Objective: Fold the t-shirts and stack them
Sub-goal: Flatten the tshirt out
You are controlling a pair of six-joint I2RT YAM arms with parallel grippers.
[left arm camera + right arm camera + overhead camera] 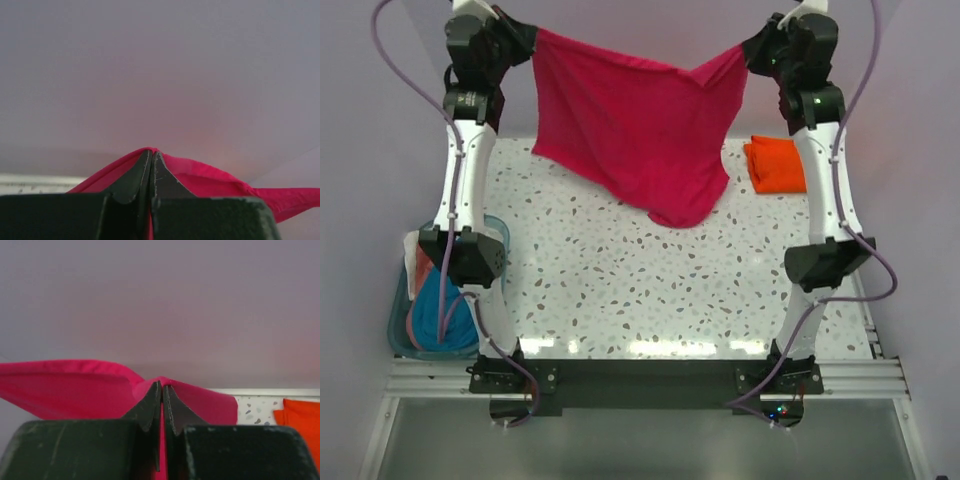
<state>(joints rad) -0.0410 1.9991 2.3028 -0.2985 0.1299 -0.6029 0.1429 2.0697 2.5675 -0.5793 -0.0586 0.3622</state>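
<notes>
Right up against the two wrist lenses, dark fingers [135,177] are pressed tight together. The left hand [151,151] is pinched shut on a fold of magenta cloth, and the right hand [162,385] has the same grip on its side.

From above you get the whole picture: the magenta t-shirt [640,130] hangs like a banner between the two hands, high over the far half of the speckled surface [620,290]. Its long axis runs left to right, one top corner in each hand. That held edge sags a little in the middle, so the stretch is not fully taut.

Below the edge the cloth drops unevenly toward the surface, with the lowest bulge right of centre, nearer the right arm [825,190]. Whether that bulge touches the surface, I can't tell from up here.

Over at the far right the folded orange t-shirt [778,163] lies flat, just beside the right arm and apart from the hanging cloth. Off the near left edge, a teal bin [392,320] holds blue cloth [430,320].

So here's what matters: the shirt lies below and between the hands, neither arm nearer than the other. My read is that laying it out flat calls for both hands to come down and toward the near side together, level. Otherwise that lopsided right portion looks likely to bunch first.
</notes>
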